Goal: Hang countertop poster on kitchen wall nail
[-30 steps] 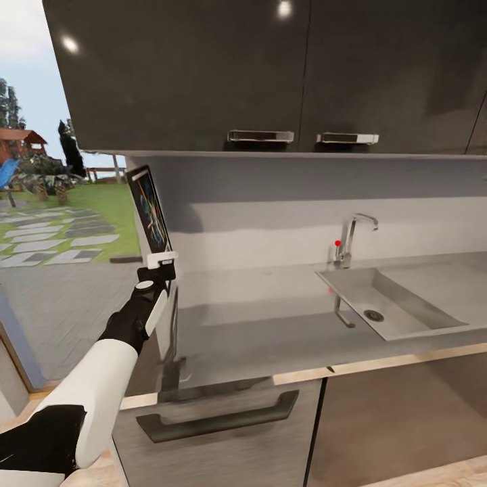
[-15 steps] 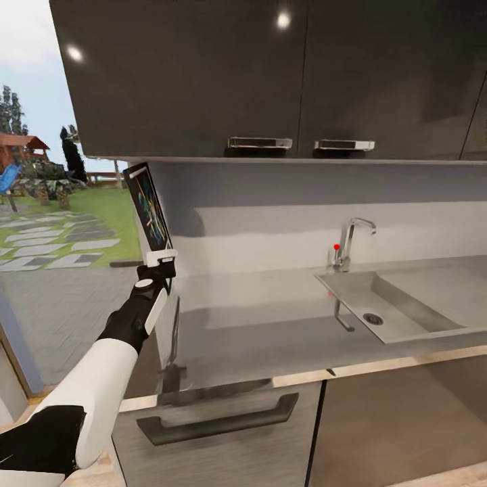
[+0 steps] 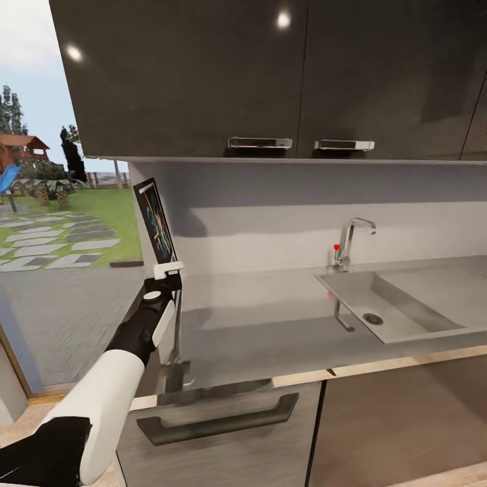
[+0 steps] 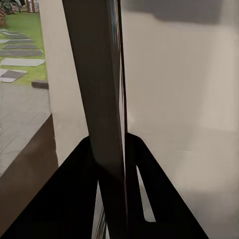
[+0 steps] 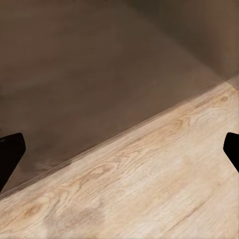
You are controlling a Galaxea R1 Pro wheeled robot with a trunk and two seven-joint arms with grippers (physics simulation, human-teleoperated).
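The left hand is clamped on the bottom edge of the poster, holding it upright over the tabletop's left end, at nine o'clock from the faucet. The left wrist view catches the poster edge-on between dark fingers. The right hand's fingertips stand wide apart over a wooden floor.

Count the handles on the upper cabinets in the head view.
2. One metal handle sits at the lower edge of the dark upper cabinet door above the bare countertop; the other sits right beside it, above the faucet. More may lie outside the frame.
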